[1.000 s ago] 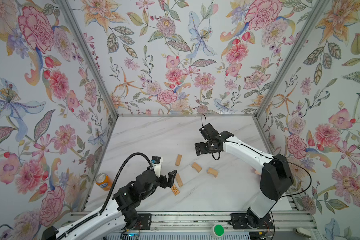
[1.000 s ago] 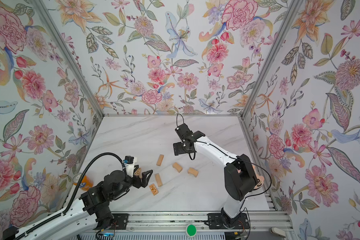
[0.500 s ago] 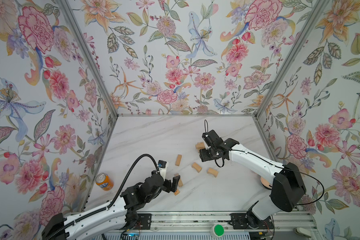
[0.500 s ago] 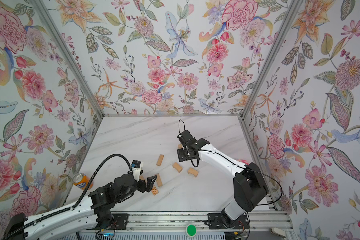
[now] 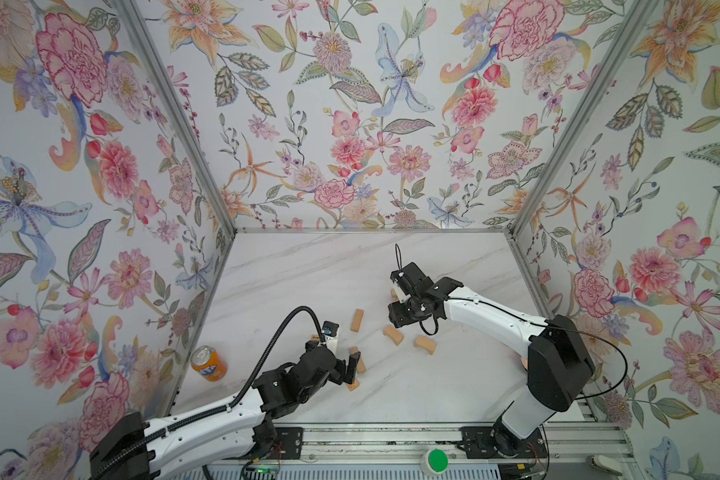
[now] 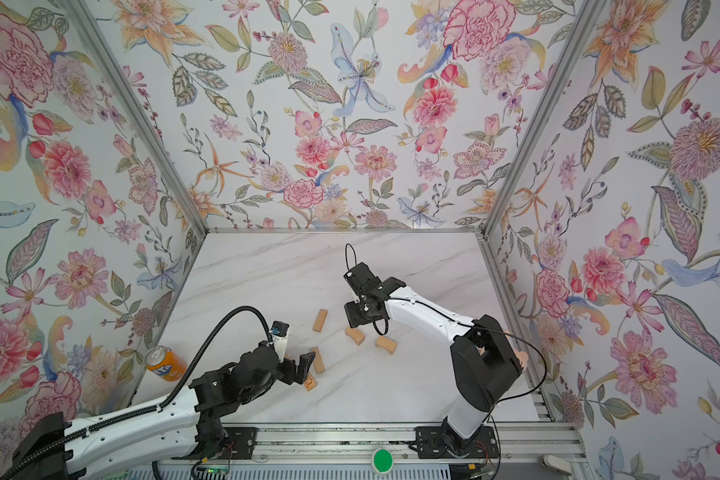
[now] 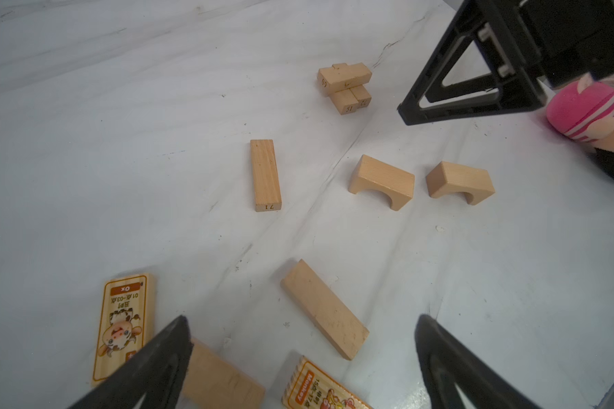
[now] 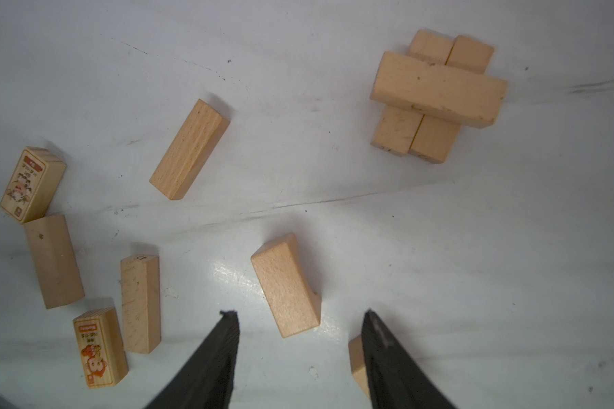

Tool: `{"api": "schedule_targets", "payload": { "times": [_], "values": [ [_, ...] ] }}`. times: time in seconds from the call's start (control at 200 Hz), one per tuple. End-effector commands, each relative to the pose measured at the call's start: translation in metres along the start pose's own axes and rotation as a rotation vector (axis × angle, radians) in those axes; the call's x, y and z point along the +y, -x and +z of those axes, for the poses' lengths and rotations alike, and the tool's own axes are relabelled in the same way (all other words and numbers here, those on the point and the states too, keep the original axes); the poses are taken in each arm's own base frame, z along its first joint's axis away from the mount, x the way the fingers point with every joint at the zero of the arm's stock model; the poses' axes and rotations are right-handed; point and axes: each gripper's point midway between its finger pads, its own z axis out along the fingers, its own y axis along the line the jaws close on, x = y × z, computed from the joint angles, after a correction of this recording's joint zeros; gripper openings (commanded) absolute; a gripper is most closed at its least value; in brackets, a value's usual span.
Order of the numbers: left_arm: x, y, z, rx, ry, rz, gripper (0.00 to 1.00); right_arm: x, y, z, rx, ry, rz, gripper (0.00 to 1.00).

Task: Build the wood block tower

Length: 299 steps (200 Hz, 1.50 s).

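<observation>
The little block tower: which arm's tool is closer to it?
Right. The right tool hangs just beside the tower, above an arch block. The left tool is much farther off, over loose blocks.

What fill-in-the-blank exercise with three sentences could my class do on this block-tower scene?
1. The tower has two blocks side by side and ___ block laid across them.
2. The colour of the soda can is ___.
3. One printed block reads Monkey; the other printed block reads ___.
Missing words: one; orange; Ox.
</observation>
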Motion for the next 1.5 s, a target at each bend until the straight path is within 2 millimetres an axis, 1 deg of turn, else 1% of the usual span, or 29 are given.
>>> {"api": "schedule_targets", "payload": {
  "times": [0.0, 0.22, 0.49, 0.731, 0.846, 0.971, 1.176, 1.321, 1.436, 1.491],
  "values": [
    [0.003, 0.009, 0.001, -0.027, 0.022, 0.013, 0.99, 0.010, 0.010, -0.002, -0.015, 0.029, -0.028, 0.58],
    [0.004, 0.006, 0.005, -0.013, 0.016, 0.009, 1.00, 0.013, 0.008, -0.003, -0.013, 0.037, -0.036, 0.58],
    [0.006, 0.009, -0.001, -0.032, 0.011, -0.010, 0.99, 0.017, 0.001, -0.002, 0.000, 0.042, -0.047, 0.58],
    [0.011, 0.007, -0.004, -0.028, 0.021, -0.037, 0.99, 0.022, 0.003, -0.006, -0.010, 0.047, -0.050, 0.59],
    [0.015, 0.004, -0.007, -0.031, 0.024, -0.058, 0.99, 0.029, 0.005, -0.011, -0.025, 0.056, -0.056, 0.60],
    [0.021, 0.002, -0.010, -0.042, 0.034, -0.093, 0.99, 0.042, 0.006, -0.014, -0.032, 0.076, -0.074, 0.62],
    [0.025, 0.001, -0.015, -0.055, 0.035, -0.127, 0.99, 0.060, 0.006, -0.008, -0.018, 0.092, -0.092, 0.66],
    [0.029, -0.004, -0.017, -0.054, 0.044, -0.149, 0.99, 0.072, 0.010, 0.001, -0.003, 0.087, -0.128, 0.69],
    [0.030, -0.010, -0.019, -0.057, 0.026, -0.179, 0.99, 0.076, 0.018, 0.010, 0.013, 0.072, -0.193, 0.76],
    [0.031, -0.011, -0.019, -0.064, 0.024, -0.194, 0.99, 0.077, 0.022, 0.015, 0.018, 0.062, -0.241, 0.81]
  ]
}}
